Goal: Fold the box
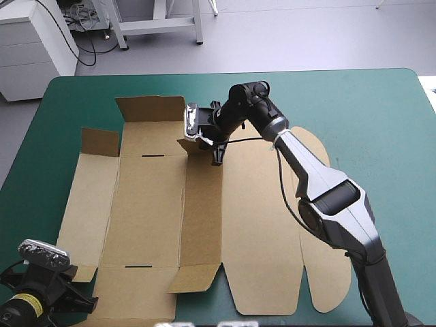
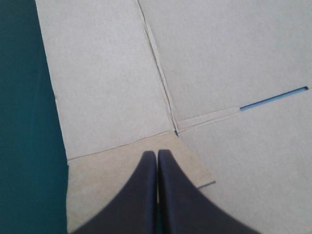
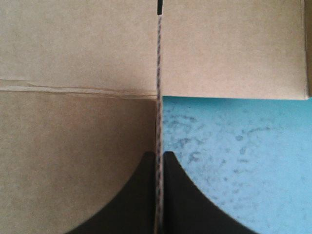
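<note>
Early step, as I read it. The box [image 1: 150,204] is a flat cut sheet on the teal-green cover [image 1: 381,122], left of centre, with only a few far-edge flaps standing.

The right gripper [image 3: 159,157] pinches a small far flap [image 1: 194,144]. The board sits edge-on between the black fingers and is lifted off the sheet.

The left gripper [image 2: 157,160] is pressed together with nothing visibly between the fingers. It hangs over the near-left corner flap [image 2: 102,180].

Next, I'd say: swing the pinched flap upright about its score, raise the adjoining wall, then tuck toward the slot [image 1: 157,156].

The board is matte, brown and corrugated, and probably stiff across the panels, hinging only at the scored creases. The wide panel [image 1: 259,231] on the right has rounded lobes.
</note>
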Tool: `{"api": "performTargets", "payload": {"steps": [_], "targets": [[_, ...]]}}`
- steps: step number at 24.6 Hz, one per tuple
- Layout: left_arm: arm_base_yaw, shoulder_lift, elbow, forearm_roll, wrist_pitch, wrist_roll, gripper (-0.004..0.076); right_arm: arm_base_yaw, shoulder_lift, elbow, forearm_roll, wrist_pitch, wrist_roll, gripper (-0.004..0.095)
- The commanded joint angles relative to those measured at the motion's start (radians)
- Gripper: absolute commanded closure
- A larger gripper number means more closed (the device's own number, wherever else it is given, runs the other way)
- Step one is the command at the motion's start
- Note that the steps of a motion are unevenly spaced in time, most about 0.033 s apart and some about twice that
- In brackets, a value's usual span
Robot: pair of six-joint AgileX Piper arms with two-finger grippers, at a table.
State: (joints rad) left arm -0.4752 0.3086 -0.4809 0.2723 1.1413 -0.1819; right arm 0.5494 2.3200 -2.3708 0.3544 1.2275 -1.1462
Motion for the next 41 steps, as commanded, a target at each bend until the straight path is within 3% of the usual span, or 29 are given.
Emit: {"api": "performTargets", "payload": {"steps": [1,10,14,29,41], "targets": [[-0.002,0.015,-0.021,0.011,-0.044,-0.009,0.0734,0.022,-0.066,-0.033,0.043,-0.023,0.023,0.0928],[-0.002,0.015,-0.021,0.011,-0.044,-0.009,0.0734,0.09,-0.04,-0.026,-0.04,-0.023,0.178,0.0928],[-0.002,0.015,-0.021,0.011,-0.044,-0.009,0.0734,0.099,-0.04,0.073,-0.029,-0.023,0.188,0.0927],[-0.002,0.015,-0.021,0.011,-0.044,0.0,0.0734,0.111,-0.04,0.123,0.07,-0.064,-0.125,0.0927],[-0.002,0.015,-0.021,0.011,-0.044,0.0,0.0734,0.129,-0.04,0.123,0.07,-0.106,-0.139,0.0927]]}}
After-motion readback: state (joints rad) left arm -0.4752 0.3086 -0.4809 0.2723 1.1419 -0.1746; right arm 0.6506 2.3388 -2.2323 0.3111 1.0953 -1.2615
